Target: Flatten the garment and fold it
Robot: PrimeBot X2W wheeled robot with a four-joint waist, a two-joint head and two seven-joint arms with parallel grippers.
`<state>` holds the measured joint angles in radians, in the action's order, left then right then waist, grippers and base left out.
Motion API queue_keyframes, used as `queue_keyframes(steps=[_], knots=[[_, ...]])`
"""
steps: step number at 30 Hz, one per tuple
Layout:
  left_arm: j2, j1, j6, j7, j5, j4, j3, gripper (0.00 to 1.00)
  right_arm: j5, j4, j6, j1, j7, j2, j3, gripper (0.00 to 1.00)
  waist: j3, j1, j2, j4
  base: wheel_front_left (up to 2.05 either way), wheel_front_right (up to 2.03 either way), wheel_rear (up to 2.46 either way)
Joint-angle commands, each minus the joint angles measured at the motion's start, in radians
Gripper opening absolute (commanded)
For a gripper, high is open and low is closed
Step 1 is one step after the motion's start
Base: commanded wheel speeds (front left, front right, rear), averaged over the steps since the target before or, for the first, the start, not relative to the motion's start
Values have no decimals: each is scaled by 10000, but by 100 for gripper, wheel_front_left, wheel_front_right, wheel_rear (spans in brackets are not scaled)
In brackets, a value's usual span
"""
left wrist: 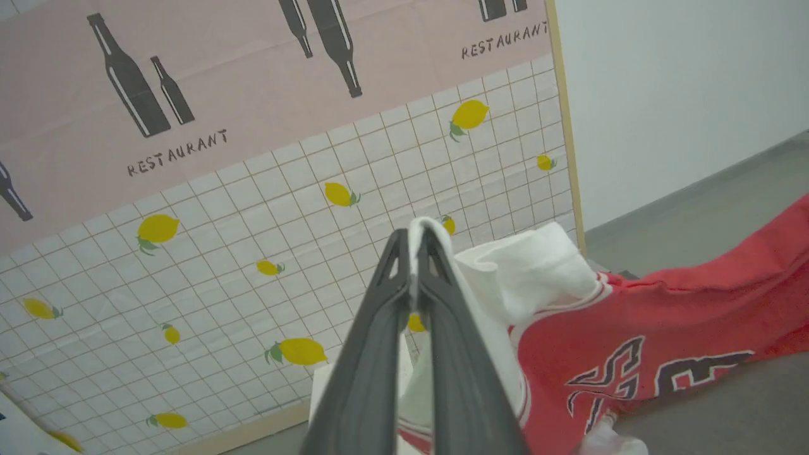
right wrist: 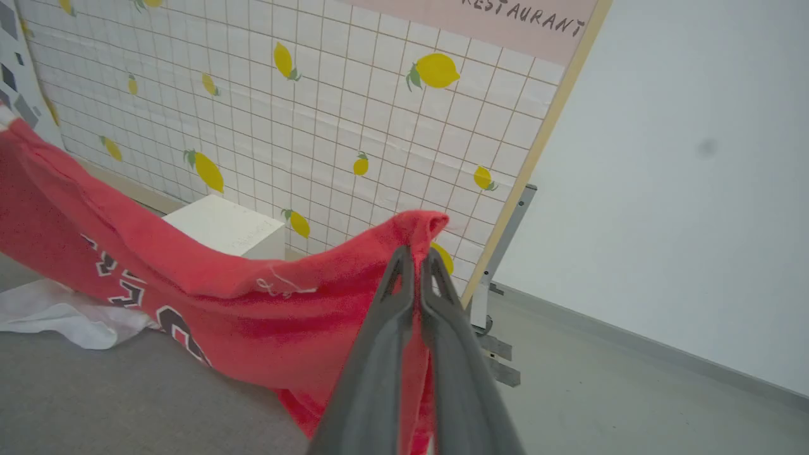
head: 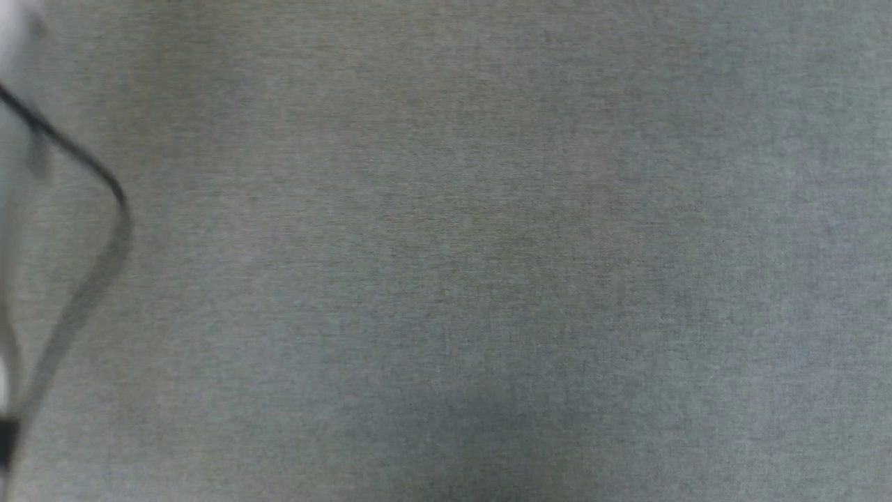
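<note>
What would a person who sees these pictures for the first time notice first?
The red garment, held up at both ends: the left end effector pinches its white sleeve, the right end effector a red edge. Behind it stands a tiled backdrop printed with yellow lemons.

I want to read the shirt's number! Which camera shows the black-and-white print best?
The left wrist view: the print faces the camera, large, on the red garment the left end effector holds. The right wrist view catches slanted pieces of it along the cloth's lower edge. The head view faces a grey surface.
</note>
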<state>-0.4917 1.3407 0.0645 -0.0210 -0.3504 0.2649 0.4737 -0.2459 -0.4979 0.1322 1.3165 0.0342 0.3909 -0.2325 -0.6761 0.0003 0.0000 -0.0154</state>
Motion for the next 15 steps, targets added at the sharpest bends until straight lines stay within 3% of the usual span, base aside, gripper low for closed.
queue_keyframes(steps=[1,7,11,15], knots=[[-151,-871,141,-116,-178,-458,22,0,-429,384,-15,-746,-105,203,-29,0,448,-3,0,135,0,0,0],[-680,-4665,1094,-239,-701,-2908,-14,0,-1450,2370,-15,-4239,-6,865,419,0,1383,-3,0,145,0,0,0],[-1078,-7181,1906,-109,-720,-4328,211,0,-1620,3667,-15,-6737,195,674,1232,0,2061,-3,0,111,0,0,0],[-1371,-9326,2430,260,-1006,-4971,556,0,-1489,4596,-15,-8848,391,130,1819,0,2658,-3,0,11,0,0,0]])
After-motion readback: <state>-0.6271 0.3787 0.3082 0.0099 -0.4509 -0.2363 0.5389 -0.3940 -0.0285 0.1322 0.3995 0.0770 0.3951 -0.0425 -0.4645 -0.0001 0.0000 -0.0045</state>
